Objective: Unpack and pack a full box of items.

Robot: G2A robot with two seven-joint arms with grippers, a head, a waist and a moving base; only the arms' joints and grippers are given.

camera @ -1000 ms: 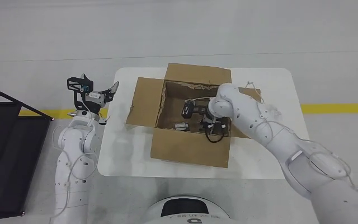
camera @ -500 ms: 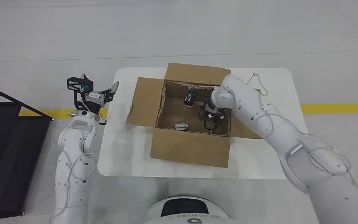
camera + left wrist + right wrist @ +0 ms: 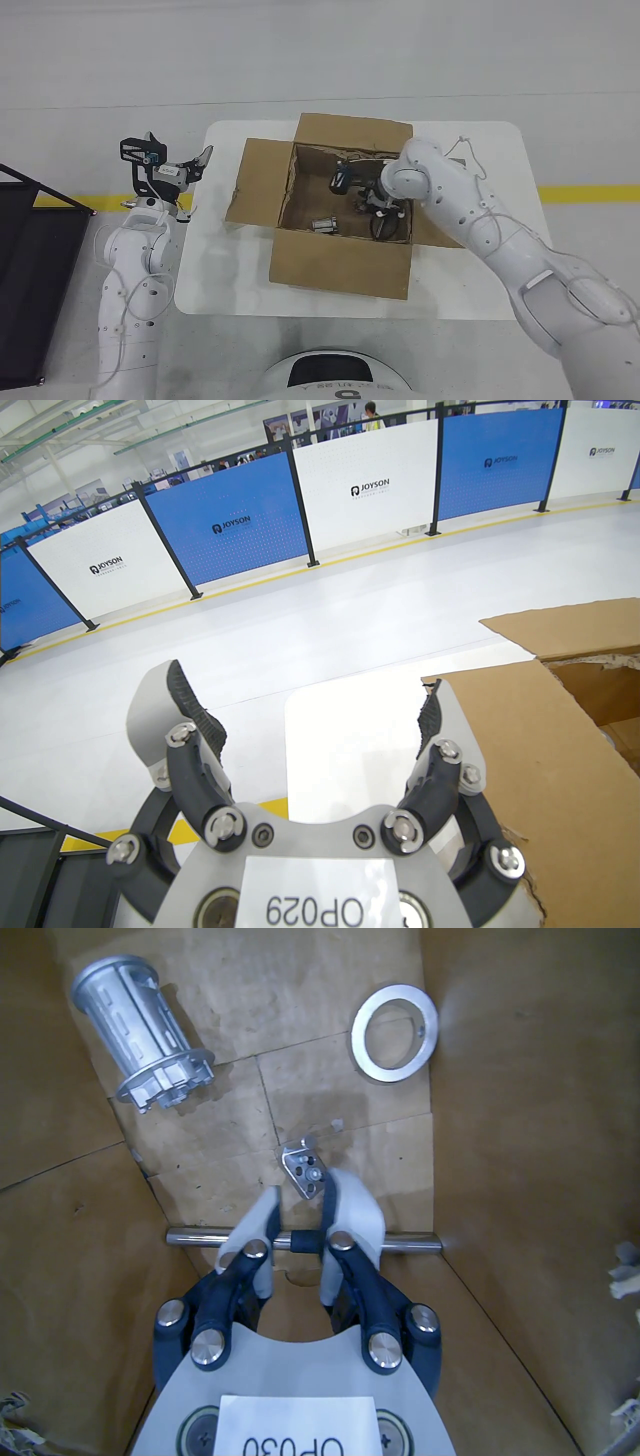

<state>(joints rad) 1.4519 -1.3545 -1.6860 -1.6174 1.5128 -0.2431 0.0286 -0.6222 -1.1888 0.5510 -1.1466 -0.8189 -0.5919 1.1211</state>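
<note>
One by one, by size: seeing a white table (image 3: pixel 225 285) carrying an open cardboard box (image 3: pixel 340 265) at its middle, with flaps folded outward. Finding the right gripper (image 3: pixel 302 1190) lowered into the box's 3 o'clock half, hanging over the floor with fingers (image 3: pixel 350 1208) standing a narrow gap apart and clamping nothing. Spotting the left gripper (image 3: pixel 305 680) out at 9 o'clock from the box, just past the table edge, spreading its fingers wide around empty air. Looking inside the box and noting a flanged metal cylinder (image 3: pixel 142 1055) lying on its side on the floor, at about 8 o'clock from the right gripper in the top view and well apart from it. Also noting a steel rod (image 3: pixel 200 1237) lying along a floor crease and passing beneath the right gripper's fingers, a metal ring (image 3: pixel 395 1040) lying flat just beside a wall, and a small drilled bracket (image 3: pixel 300 1165) resting right at the fingertips. Not managing to tell whether touching them or not.
</note>
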